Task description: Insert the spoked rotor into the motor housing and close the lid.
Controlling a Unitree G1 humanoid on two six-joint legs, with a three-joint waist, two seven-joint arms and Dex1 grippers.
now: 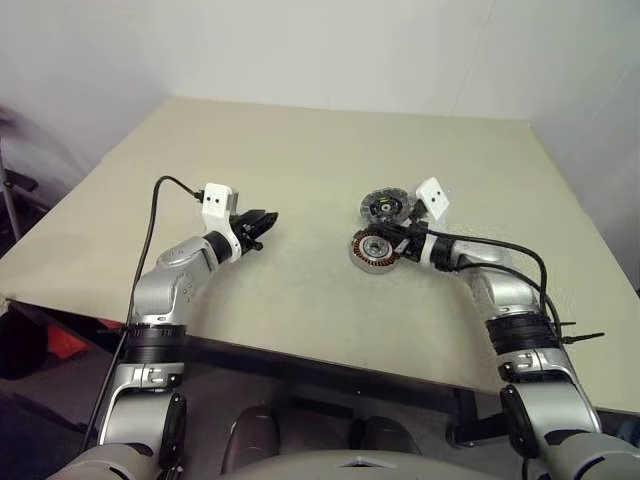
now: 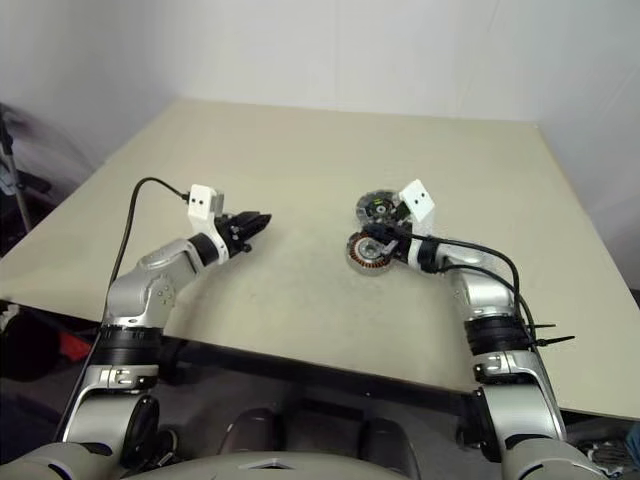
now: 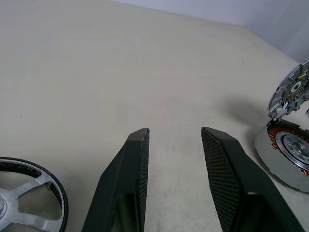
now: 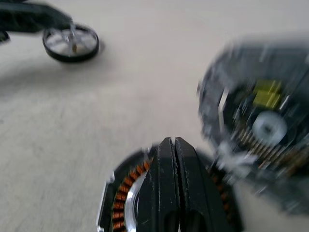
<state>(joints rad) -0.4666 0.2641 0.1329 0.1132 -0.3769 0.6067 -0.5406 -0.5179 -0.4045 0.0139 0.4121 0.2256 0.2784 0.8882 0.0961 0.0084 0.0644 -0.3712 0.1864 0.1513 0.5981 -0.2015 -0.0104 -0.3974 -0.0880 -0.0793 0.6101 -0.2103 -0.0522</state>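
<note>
- Right gripper [image 4: 173, 145], jaws pressed together, is sitting over the housing [image 1: 372, 249] with the lid [image 1: 385, 206] just beside; a nudge is risking a shove of the housing or a knock to the lid.
- Left gripper [image 3: 175, 137], jaws apart and empty, is hovering near the rotor [image 3: 26, 193], which is lying on the table [image 1: 300, 150] and risking being bumped away.
- Counting: one rotor, one housing, one lid, two grippers.
</note>
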